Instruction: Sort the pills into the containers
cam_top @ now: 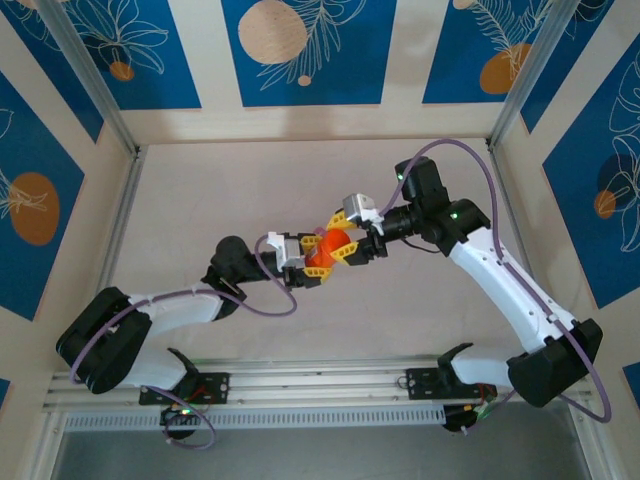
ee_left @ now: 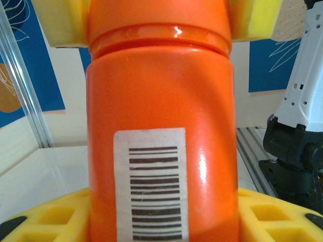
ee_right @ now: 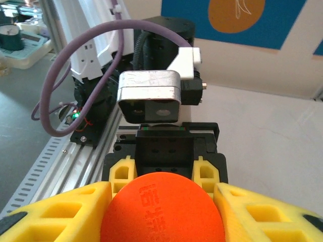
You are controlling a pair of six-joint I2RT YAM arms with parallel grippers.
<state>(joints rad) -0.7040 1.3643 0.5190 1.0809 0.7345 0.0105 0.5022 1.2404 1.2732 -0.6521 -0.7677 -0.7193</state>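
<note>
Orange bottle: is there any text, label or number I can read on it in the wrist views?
Nothing can be read.
The white label on the orange bottle: barcode bars, no digits or words in view.
The cap: raised characters, too blurred to read.

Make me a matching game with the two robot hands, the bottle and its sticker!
1 left gripper
2 right gripper
3 orange bottle
4 barcode label

A white with black stripes
B closed around the cap
C closed around the bottle's body
D held between both arms

Pairs: 1-C, 2-B, 3-D, 4-A
</note>
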